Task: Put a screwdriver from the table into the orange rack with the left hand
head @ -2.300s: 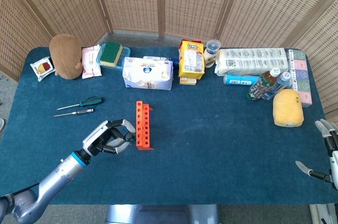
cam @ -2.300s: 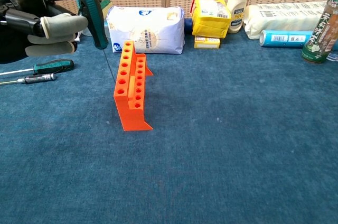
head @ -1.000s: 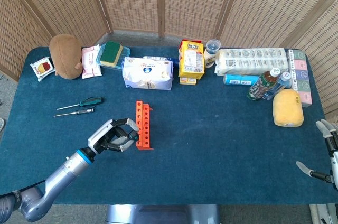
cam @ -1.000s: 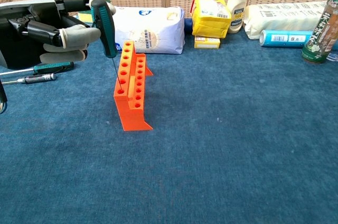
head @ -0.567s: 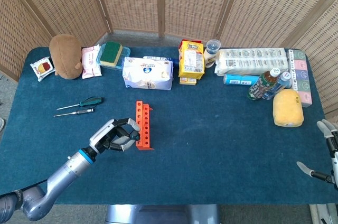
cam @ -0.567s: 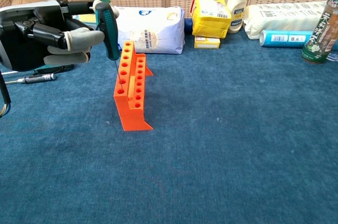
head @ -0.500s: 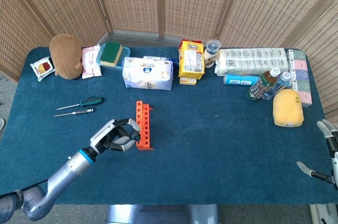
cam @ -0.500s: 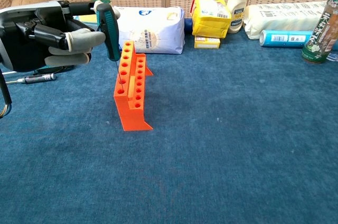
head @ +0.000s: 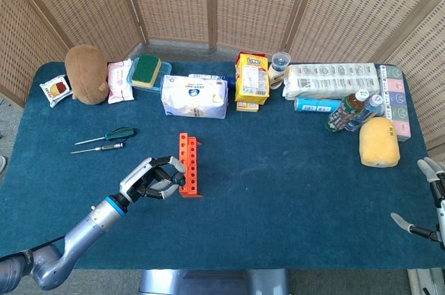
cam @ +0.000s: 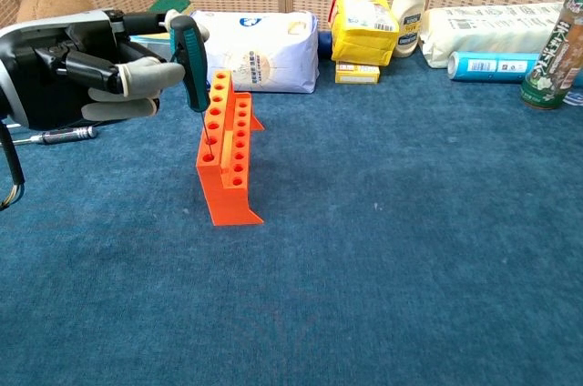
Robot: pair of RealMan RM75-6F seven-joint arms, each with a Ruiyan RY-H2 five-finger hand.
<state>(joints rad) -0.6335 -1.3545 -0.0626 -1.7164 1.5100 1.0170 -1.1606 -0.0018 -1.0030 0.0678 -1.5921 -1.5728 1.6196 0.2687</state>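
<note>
The robot's left hand grips a green-and-black-handled screwdriver upright, its thin shaft reaching down into a hole near the front end of the orange plastic rack, which stands just left of the middle of the blue-carpeted worktop. Two more screwdrivers lie toward the worktop's left edge. At the front-right corner, the right hand holds nothing, fingers spread.

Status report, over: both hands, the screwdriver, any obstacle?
Left hand grips screwdriver upright, tip at orange rack holes. Right hand open, idle at table edge. Nothing blocking rack.
</note>
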